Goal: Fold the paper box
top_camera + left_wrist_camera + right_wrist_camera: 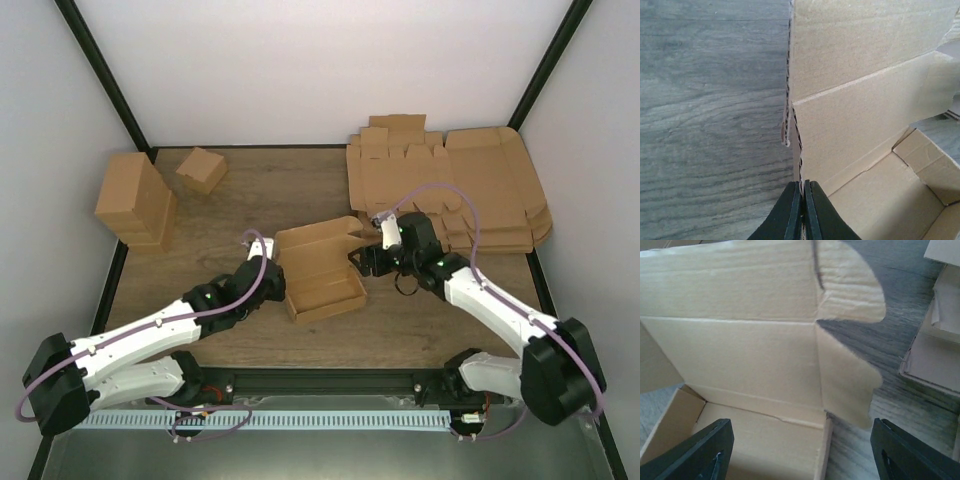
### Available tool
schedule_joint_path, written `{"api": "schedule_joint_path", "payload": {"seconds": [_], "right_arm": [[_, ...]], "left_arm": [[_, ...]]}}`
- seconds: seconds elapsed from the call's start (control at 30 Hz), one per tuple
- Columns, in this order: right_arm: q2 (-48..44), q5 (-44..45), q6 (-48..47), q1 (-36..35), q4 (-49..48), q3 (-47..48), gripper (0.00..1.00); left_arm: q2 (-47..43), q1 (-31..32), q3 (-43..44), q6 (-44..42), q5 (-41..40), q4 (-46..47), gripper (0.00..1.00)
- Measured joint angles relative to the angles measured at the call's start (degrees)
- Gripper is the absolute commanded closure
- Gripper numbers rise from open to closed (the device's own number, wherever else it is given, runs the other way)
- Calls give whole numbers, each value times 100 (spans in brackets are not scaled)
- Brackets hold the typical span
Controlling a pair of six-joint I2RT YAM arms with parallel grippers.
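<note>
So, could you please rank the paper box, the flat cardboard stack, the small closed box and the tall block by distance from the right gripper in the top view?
From the right gripper:
1. paper box, just to its left.
2. flat cardboard stack, behind it, far right.
3. small closed box, far left.
4. tall block, leftmost.

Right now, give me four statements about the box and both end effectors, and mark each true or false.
1. The left end effector is shut on an edge of the paper box. True.
2. The right end effector clamps the lid. False: its jaws stand wide open and are closed on nothing.
3. The lid is folded down shut. False: it stands up, and the tray inside shows.
4. Flat cardboard sheets are stacked at the far right of the overhead view. True.
</note>
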State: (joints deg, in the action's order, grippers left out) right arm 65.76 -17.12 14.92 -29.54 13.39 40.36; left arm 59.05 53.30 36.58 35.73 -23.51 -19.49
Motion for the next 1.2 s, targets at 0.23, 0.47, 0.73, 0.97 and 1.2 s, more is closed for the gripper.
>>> {"api": "schedule_joint_path", "payload": {"seconds": [0.23, 0.47, 0.73, 0.97, 1.2], "right_arm": [[656, -422, -459, 262, -251, 184, 18], [997, -610, -651, 684, -415, 402, 22], [1447, -1180, -739, 772, -400, 592, 53], [1464, -1506, -848, 769, -170, 704, 64], [1464, -1567, -866, 675, 195, 730, 71]], "left_arm": [[-4, 0, -39, -662, 20, 57, 96], [-31, 0, -79, -776, -157, 22, 96], [-50, 0, -131, -785, -197, 9, 96], [-4, 0, -136, -763, -221, 11, 96], [122, 0, -136, -761, -229, 13, 96]]}}
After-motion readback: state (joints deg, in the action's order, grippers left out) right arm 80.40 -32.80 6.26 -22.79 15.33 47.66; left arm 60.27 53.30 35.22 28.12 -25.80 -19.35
